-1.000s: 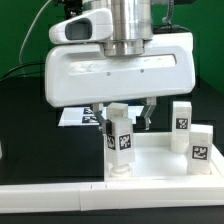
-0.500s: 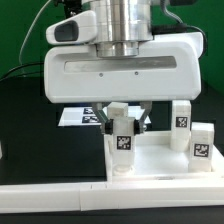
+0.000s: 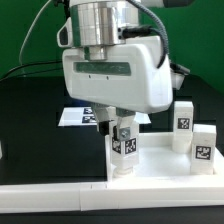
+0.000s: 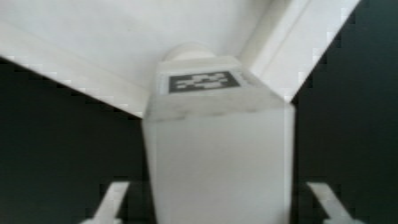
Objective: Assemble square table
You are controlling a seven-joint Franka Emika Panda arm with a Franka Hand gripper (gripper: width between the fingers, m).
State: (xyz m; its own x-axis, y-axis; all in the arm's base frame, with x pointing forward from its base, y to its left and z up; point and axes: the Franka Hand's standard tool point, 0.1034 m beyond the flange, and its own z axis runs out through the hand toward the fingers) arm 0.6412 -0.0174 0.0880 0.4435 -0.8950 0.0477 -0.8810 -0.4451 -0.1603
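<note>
The white square plate (image 3: 160, 162) lies at the exterior view's right. One white tagged leg (image 3: 123, 146) stands upright in its near left corner socket. My gripper (image 3: 120, 128) hangs over that leg with a finger on each side. In the wrist view the leg (image 4: 214, 140) fills the space between my fingers (image 4: 116, 200), and my gripper (image 4: 217, 205) is closed on it. The plate (image 4: 80, 55) lies behind the leg. Two more tagged legs (image 3: 183, 124) (image 3: 201, 146) stand at the plate's right side.
The long white border rail (image 3: 55, 196) runs along the front. The marker board (image 3: 74, 117) lies flat on the black table behind the plate. A green wall stands at the back.
My hand has turned about its vertical axis over the leg and now looks skewed in the exterior view. The leg stays upright in the same corner.
</note>
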